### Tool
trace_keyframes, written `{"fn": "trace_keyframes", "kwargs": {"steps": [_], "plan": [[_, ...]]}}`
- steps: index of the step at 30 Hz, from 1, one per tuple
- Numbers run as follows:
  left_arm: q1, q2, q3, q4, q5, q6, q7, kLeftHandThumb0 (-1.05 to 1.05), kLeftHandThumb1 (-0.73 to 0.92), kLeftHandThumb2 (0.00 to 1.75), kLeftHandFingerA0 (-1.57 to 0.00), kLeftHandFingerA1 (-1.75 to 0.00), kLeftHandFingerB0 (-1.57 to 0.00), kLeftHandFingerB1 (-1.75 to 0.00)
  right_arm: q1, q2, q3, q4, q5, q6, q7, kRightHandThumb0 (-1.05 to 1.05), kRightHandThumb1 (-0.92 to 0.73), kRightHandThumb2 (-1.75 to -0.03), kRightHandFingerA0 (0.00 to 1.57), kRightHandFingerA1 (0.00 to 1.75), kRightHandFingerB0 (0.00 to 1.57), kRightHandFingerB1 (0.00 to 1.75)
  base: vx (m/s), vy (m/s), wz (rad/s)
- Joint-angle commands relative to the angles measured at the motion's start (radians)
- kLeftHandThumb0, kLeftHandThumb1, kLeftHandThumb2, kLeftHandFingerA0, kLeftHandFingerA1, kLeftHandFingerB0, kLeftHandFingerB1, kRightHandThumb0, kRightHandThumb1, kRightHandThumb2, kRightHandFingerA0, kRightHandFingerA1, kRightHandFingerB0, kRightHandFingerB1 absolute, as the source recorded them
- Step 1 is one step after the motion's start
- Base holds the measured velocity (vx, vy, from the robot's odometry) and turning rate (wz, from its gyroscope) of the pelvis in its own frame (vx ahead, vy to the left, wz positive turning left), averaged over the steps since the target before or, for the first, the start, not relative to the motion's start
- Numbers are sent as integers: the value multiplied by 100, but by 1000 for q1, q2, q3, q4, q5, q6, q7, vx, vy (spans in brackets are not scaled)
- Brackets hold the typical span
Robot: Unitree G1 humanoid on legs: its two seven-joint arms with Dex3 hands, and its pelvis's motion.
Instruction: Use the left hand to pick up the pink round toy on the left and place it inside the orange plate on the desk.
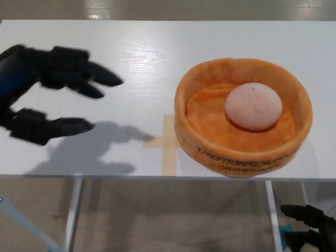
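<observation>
Inside the orange plate at the table's right lies the pink round toy; far left, the left robot hand hovers, fingers spread, holding nothing.

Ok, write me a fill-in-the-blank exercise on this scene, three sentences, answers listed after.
1. The pink round toy lies inside the orange ____.
2. The left hand is over the white desk with its fingers apart, holding ____.
3. The beige tape cross on the desk sits to the plate's ____ in the picture.

Missing words: plate; nothing; left
</observation>
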Motion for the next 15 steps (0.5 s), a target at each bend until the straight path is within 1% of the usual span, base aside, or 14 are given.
{"fn": "trace_keyframes", "kwargs": {"steps": [1, 2, 3, 5, 6, 8, 9, 11, 12, 13, 15], "plan": [[429, 131, 332, -141, -773, 289, -645, -20, 69, 60, -72, -56, -54, -40, 28, -4, -13, 23, 8, 22, 3, -13, -64, -58, 65, 61, 60, 49, 0, 0, 0], [454, 124, 300, -125, -736, 293, -632, -17, 68, 60, -76, -59, -54, -39, 28, -4, -12, 23, 6, 23, 0, -13, -64, -58, 68, 63, 61, 49, 0, 0, 0], [475, 113, 230, -79, -678, 301, -625, -21, 70, 60, -60, -53, -49, -37, 25, -6, -9, 21, 2, 27, -5, -13, -64, -58, 68, 64, 61, 49, 0, 0, 0], [474, 104, 177, -40, -646, 297, -632, -21, 70, 60, -60, -53, -49, -37, 21, -8, -8, 19, 1, 30, -6, -13, -64, -58, 68, 64, 61, 49, 0, 0, 0], [474, 87, 122, -11, -569, 254, -590, -30, 66, 60, -66, -47, -54, -36, 18, -8, -8, 18, 0, 32, -7, -13, -64, -58, 68, 62, 61, 48, 0, 0, 0], [474, 76, 96, 6, -539, 240, -571, -27, 67, 60, -64, -48, -54, -37, 17, -9, -7, 18, 0, 32, -7, -13, -64, -58, 67, 61, 60, 48, 0, 0, 0], [466, 48, 46, 61, -492, 212, -554, -21, 67, 60, -64, -50, -53, -37, 17, -10, -6, 19, -2, 31, -8, -14, -64, -59, 69, 64, 61, 49, 0, 0, 0], [460, 33, 22, 93, -470, 198, -550, -21, 67, 60, -64, -50, -53, -37, 17, -11, -6, 19, -3, 30, -9, -14, -64, -59, 69, 64, 61, 49, 0, 0, 0], [440, 10, -34, 170, -414, 194, -536, -25, 66, 60, -57, -48, -54, -37, 18, -12, -6, 20, -3, 27, -7, -13, -64, -58, 68, 63, 61, 49, 0, 0, 0], [423, -1, -80, 233, -371, 205, -522, -25, 66, 60, -57, -48, -54, -37, 19, -13, -7, 20, -2, 23, -5, -13, -64, -58, 68, 63, 61, 49, 0, 0, 0], [410, -19, -105, 289, -339, 169, -510, -26, 66, 59, -59, -48, -54, -37, 20, -12, -9, 21, 1, 18, -4, -12, -64, -58, 68, 64, 62, 50, 0, 0, 0]]}}
